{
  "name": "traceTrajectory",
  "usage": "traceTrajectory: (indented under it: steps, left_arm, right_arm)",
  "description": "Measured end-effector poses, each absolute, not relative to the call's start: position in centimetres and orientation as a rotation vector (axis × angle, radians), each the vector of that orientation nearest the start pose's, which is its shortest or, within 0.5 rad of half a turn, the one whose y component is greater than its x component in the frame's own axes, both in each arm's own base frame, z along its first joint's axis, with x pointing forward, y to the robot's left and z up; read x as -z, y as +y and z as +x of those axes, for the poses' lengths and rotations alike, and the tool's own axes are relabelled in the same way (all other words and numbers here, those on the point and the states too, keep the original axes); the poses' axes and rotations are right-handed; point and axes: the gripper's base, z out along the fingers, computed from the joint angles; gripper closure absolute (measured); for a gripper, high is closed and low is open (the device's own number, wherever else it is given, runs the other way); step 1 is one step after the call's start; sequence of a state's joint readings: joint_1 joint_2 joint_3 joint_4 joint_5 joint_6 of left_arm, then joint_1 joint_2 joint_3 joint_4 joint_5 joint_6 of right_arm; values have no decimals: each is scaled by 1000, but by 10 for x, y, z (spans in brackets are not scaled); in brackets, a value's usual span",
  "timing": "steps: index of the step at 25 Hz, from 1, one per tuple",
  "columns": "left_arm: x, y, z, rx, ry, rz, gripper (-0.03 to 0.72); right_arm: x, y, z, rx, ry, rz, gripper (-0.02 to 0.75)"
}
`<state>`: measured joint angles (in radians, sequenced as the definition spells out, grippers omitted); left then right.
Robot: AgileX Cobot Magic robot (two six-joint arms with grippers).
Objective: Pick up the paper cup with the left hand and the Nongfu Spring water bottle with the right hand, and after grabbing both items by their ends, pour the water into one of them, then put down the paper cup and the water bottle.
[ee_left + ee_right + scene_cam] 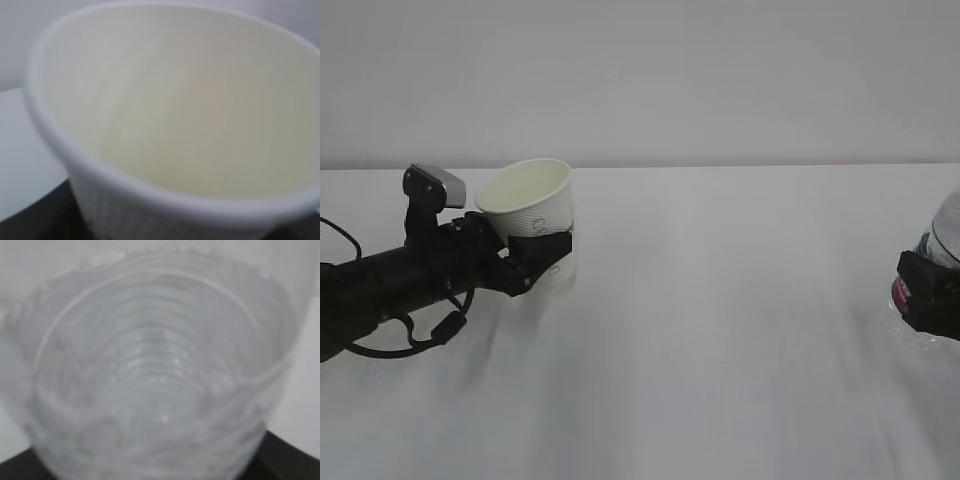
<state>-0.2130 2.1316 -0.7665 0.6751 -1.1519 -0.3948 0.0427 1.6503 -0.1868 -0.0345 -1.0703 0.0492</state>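
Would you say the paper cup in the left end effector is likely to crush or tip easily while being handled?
Probably yes. The paper cup looks thin-walled and empty, so likely light and easy to deform under a firm squeeze. It sits tilted in the left end effector, gripped near its base; being tapered and top-wide, it may tip if set down carelessly.

No text legible (cup lettering blurred)

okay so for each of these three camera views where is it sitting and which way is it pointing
Exterior: above the table, facing down across it; left tool on the tilted cup, right tool at the edge.
Left wrist: on the left arm, looking into the cup; dark tool edges below.
Right wrist: on the right arm, facing the bottle end-on.
Shared: cup in exterior and left wrist.
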Motion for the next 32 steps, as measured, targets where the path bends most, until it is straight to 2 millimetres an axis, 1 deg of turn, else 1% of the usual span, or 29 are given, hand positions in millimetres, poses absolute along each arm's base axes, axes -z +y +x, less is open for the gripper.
traceTrajectory:
  steps: [11,13,17,21,24,29,32]
  left_arm:
    - [-92,-161,315,831,1706,659,151]
    - [-95,-171,315,848,1680,691,151]
    - [-106,-198,316,891,1605,754,151]
    - [-112,-224,314,927,1586,803,151]
    - [-115,-242,308,942,1577,863,151]
    - [-115,-269,294,989,1579,939,151]
    - [-106,-279,287,1022,1608,956,151]
  right_arm:
    - [-132,12,217,-80,1877,-30,273]
    - [-132,12,217,-80,1877,-30,273]
    - [-132,12,217,-80,1877,-30,273]
    - [-132,12,217,-80,1877,-30,273]
    - [-132,12,217,-80,1877,-30,273]
    - [-132,12,217,-80,1877,-30,273]
    - [-132,12,217,-87,1878,-21,273]
